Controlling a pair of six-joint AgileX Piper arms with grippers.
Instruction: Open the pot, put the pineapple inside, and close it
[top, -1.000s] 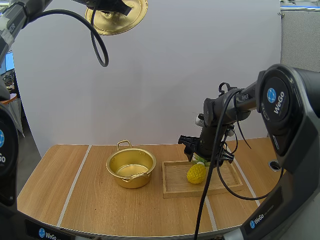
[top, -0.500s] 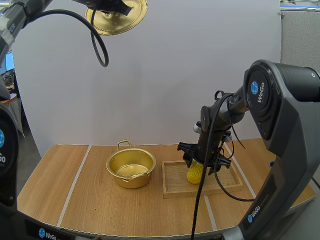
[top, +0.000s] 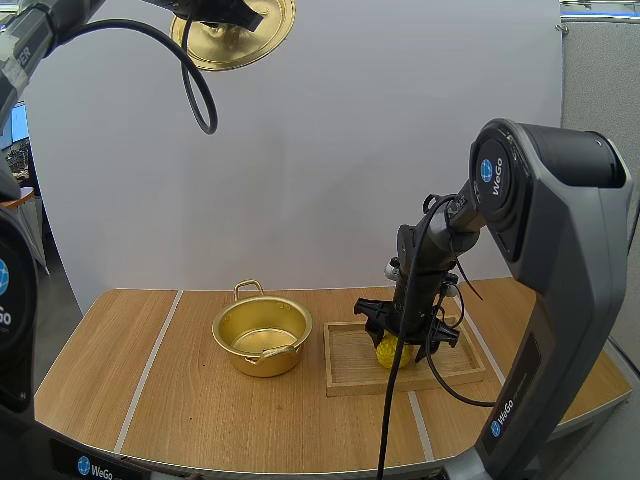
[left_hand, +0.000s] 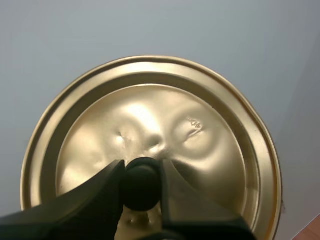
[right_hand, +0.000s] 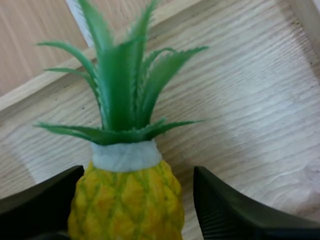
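Note:
The gold pot (top: 262, 335) stands open on the table, left of the wooden tray (top: 350, 365). Its gold lid (top: 236, 35) hangs high above at the back left, and my left gripper (left_hand: 141, 182) is shut on the lid's black knob (left_hand: 142, 182). A yellow pineapple (right_hand: 126, 200) with green leaves (right_hand: 125, 85) lies in the tray (right_hand: 240, 95). My right gripper (top: 405, 335) is down over the pineapple (top: 388, 349), open, with one finger (right_hand: 235, 210) on each side of the yellow body, small gaps showing.
White stripes (top: 148, 368) cross the wooden table. Bare table lies in front of the pot and to its left. The tray's raised rim (top: 400, 384) surrounds the pineapple.
My right gripper has come down over the pineapple, now straddling it and hiding most of it in the high view. The left arm and lid have stayed put.

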